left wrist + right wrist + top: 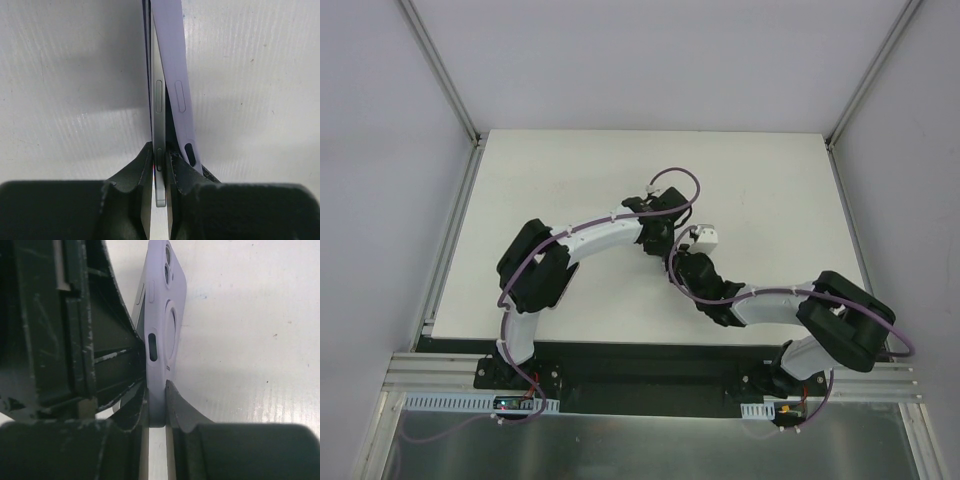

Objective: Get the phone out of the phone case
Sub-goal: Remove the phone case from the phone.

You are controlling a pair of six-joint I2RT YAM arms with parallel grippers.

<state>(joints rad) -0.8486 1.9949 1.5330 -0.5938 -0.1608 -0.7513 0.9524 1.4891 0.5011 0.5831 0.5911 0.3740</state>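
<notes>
In the left wrist view the grey-edged phone (158, 100) stands on edge, and my left gripper (159, 155) is shut on its near end. The lilac phone case (172, 65) bends away from the phone to the right, still meeting it at the far end. In the right wrist view my right gripper (156, 390) is shut on the near end of the phone case (167, 315), whose camera cutout and back ring face right. From above, the left gripper (658, 232) and right gripper (682, 262) meet at mid-table and hide both phone and case.
The white table (570, 180) is walled by grey panels with metal rails at left and right. The dark body of the left gripper (60, 330) crowds the left side of the right wrist view. The arm bases sit on the near rail.
</notes>
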